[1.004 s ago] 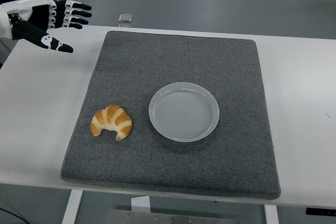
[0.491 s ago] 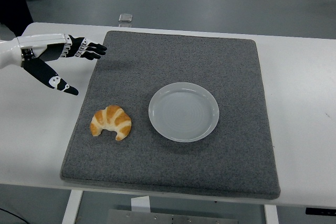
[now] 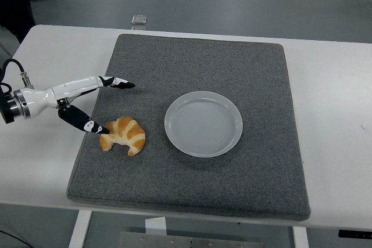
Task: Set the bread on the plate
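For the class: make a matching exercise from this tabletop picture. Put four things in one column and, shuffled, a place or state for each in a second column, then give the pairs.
1. golden-brown croissant
2. round white plate
3. grey felt mat
4. robot's left hand

A. empty, mid-mat
B. open, fingers spread, thumb tip by the bread
C. covers the white table's middle
D. on the mat, left of the plate

Pairs: 1-D, 2-A, 3-C, 4-B

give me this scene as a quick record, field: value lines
bread: croissant on the grey mat, left of the plate
plate: white plate, empty, near the mat's middle
left robot hand: fingers spread, thumb tip at the croissant's left end, no grasp yet
right robot hand: not in view
task state: bread not on plate
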